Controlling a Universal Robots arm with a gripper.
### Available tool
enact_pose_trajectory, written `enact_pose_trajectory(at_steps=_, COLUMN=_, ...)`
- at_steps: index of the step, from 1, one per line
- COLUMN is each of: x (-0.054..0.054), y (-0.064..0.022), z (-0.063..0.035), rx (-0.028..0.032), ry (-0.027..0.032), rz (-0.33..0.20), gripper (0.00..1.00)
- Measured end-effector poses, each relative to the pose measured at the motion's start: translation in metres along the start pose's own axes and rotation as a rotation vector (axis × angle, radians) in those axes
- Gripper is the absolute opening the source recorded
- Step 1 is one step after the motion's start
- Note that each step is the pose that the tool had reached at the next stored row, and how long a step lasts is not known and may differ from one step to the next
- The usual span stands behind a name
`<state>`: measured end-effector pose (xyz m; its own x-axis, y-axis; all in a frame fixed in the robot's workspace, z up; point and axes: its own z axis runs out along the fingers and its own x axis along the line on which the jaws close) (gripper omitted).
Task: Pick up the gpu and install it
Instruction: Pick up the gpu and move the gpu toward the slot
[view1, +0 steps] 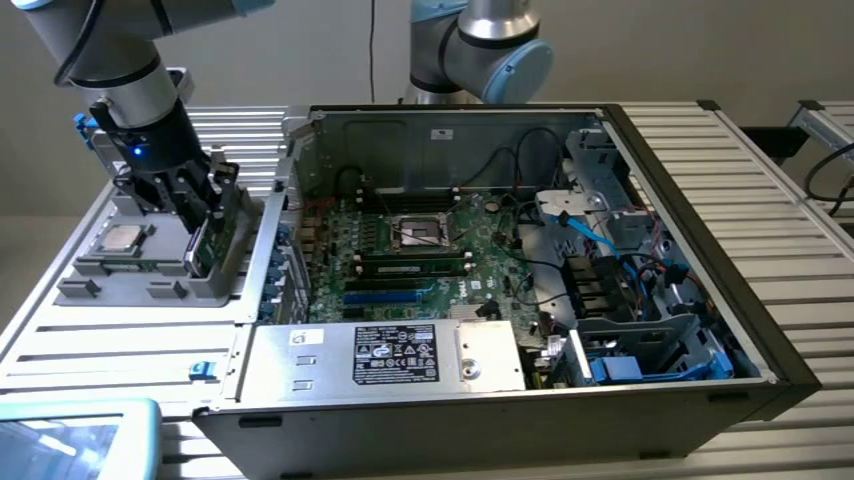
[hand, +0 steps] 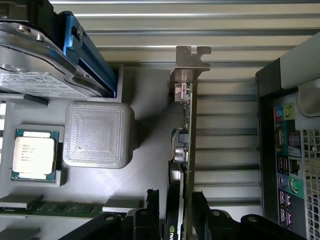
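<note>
The gpu (view1: 215, 232) stands on edge in a slot of the grey parts tray (view1: 127, 292) at the exterior view's left, beside the open computer case (view1: 694, 250). My gripper (view1: 194, 205) is lowered over it and open, with one finger on each side of the card. In the wrist view the gpu (hand: 186, 125) is seen edge-on, with its silver end bracket (hand: 192, 57) at the far end. The dark fingers (hand: 152, 207) flank the card near the gripper (hand: 176, 215), with small gaps on both sides.
The tray (hand: 145, 100) also holds a CPU chip (hand: 32, 152), a silver drive with blue tabs (hand: 45, 65), a memory stick (hand: 55, 207) and a ribbed grey block (hand: 97, 132). Inside the case lie the motherboard (view1: 414, 250) and power supply (view1: 387, 355). A second arm (view1: 481, 50) stands behind.
</note>
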<state>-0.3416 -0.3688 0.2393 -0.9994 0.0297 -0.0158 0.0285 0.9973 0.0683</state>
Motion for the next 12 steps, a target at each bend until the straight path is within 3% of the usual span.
enact_pose_trajectory(at_steps=3, x=0.0000, y=0.0000, z=0.0000, rx=0.0000, ry=0.0000, rz=0.000, gripper=0.38)
enact_pose_trajectory(at_steps=4, x=0.0000, y=0.0000, z=0.0000, rx=0.0000, ry=-0.0001, rz=0.000, gripper=0.32)
enact_pose_trajectory(at_steps=6, x=0.0000, y=0.0000, z=0.0000, rx=0.0000, ry=0.0000, rz=0.000, gripper=0.28)
enact_pose_trajectory(at_steps=12, x=0.0000, y=0.0000, z=0.0000, rx=0.0000, ry=0.0000, rz=0.000, gripper=0.28)
